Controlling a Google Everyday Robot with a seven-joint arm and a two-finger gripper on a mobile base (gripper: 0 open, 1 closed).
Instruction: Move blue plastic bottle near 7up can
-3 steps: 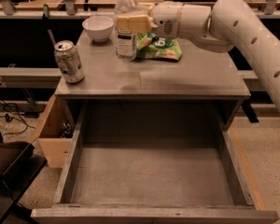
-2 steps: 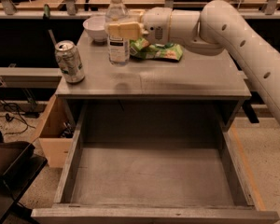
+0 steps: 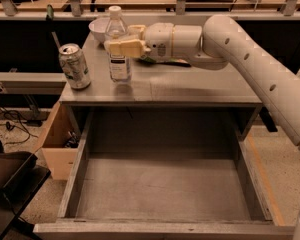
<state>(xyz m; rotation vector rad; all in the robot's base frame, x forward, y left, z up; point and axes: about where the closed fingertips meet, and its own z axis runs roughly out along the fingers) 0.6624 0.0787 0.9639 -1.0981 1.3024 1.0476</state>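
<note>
Grey and bare over most of its top, the table [image 3: 195, 86] stands before a dark shelf wall, with a wide drawer [image 3: 165, 189] pulled open under its front edge. A white arm [image 3: 250, 59] reaches in from the right edge and runs across the table toward the left.

At its end, the hand [image 3: 121, 48] is clenched on the bottle [image 3: 120, 68]. Its pale fingers [image 3: 132, 47] press the clear body above the label, just under the shoulder. The bottle stands upright with its white cap on top, left of the middle of the table and closer to the front edge than the back. Whether its base touches the table or hangs just above it I cannot tell.

The can [image 3: 75, 66] stands upright at the left edge, near the front corner. It is just beside the bottle, on the bottle's left and a little nearer the front, with a narrow gap between them.

A white bowl [image 3: 97, 29] sits at the back left corner, behind the bottle. A strip of a green bag [image 3: 172, 62] shows under the wrist of the arm, near the back edge.
</note>
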